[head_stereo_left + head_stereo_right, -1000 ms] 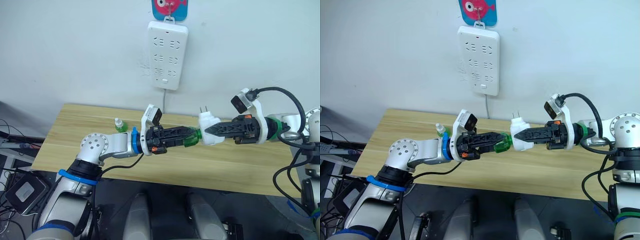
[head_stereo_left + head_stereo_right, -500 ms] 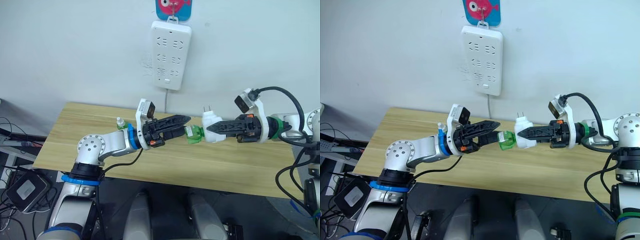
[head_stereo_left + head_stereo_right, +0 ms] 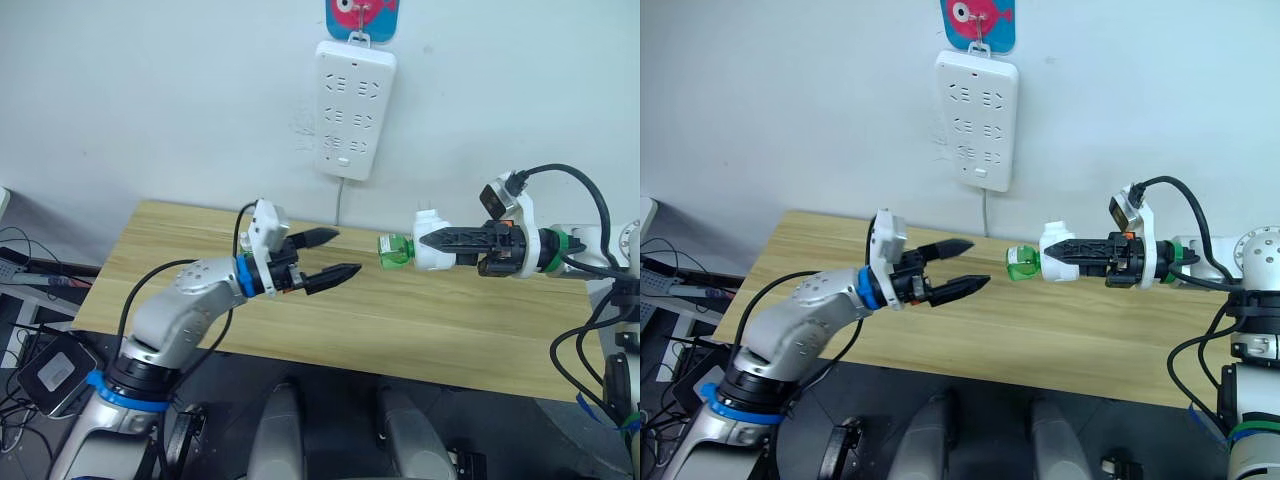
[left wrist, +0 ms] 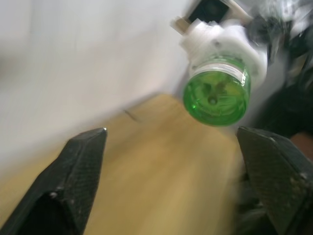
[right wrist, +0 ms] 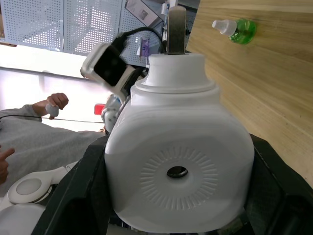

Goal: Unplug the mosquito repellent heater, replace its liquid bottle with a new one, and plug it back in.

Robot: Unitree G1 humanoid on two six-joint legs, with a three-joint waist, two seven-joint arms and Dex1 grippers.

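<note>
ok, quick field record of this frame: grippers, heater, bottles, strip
left gripper: open, in the air over the table, holding nothing, short of the green bottle
right gripper: shut on the mosquito repellent heater, held in the air
green bottle: attached to the heater, pointing toward the left gripper
heater face: centre hole toward the right wrist camera
second green bottle: standing on the table, white tip on
power strip: on the wall, nothing plugged in

An open gap, apparently unobstructed, separates the spread left fingers (image 3: 343, 270) from the green bottle (image 3: 394, 250).
</note>
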